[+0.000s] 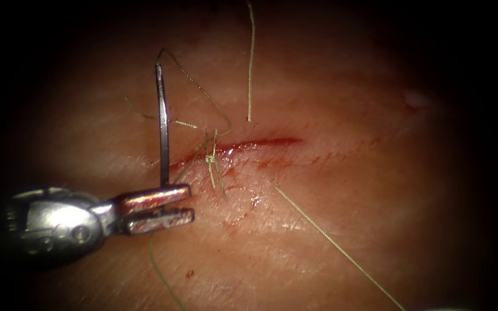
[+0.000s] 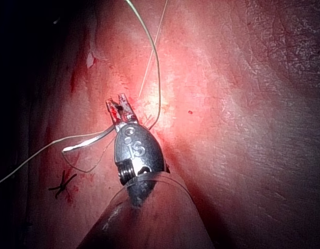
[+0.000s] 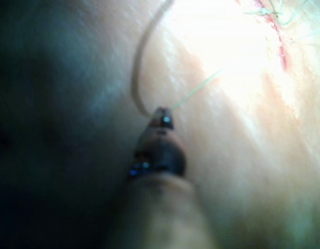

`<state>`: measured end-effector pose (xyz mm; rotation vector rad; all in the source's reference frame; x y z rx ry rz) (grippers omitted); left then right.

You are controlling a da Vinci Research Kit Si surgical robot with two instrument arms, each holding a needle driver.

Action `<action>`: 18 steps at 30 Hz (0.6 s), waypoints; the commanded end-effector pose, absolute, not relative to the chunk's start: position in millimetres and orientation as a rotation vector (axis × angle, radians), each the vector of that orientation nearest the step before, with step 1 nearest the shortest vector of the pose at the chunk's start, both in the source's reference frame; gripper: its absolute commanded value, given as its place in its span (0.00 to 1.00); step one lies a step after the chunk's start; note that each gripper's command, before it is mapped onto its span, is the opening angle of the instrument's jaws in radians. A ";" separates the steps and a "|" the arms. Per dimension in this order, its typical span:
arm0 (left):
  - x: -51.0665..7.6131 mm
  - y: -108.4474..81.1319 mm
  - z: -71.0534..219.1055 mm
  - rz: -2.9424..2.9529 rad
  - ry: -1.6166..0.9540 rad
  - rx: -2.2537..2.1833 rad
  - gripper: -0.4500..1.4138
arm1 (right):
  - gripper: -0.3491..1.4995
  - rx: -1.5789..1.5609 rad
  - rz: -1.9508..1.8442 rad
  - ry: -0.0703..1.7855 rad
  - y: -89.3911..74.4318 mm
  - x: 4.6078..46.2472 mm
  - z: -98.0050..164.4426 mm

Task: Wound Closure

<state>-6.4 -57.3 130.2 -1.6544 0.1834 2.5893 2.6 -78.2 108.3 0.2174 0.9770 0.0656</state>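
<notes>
Looking through the endoscope, we see the left tool (image 1: 187,204) grasping the needle (image 1: 162,124) at its lower end, just left of the cut (image 1: 243,145); the needle stands upright, free of the tissue (image 1: 347,230). A knot (image 1: 210,158) sits on the cut.

From the left wrist, we see the needle (image 2: 89,140) clenched crosswise.

From the right wrist, the right tool (image 3: 162,120) grips the thread (image 3: 193,91).
</notes>
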 end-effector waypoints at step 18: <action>-6.5 -57.6 130.8 2.591 0.188 -1.658 0.00 | 0.00 0.277 0.042 0.961 -80.9 2.4 108.6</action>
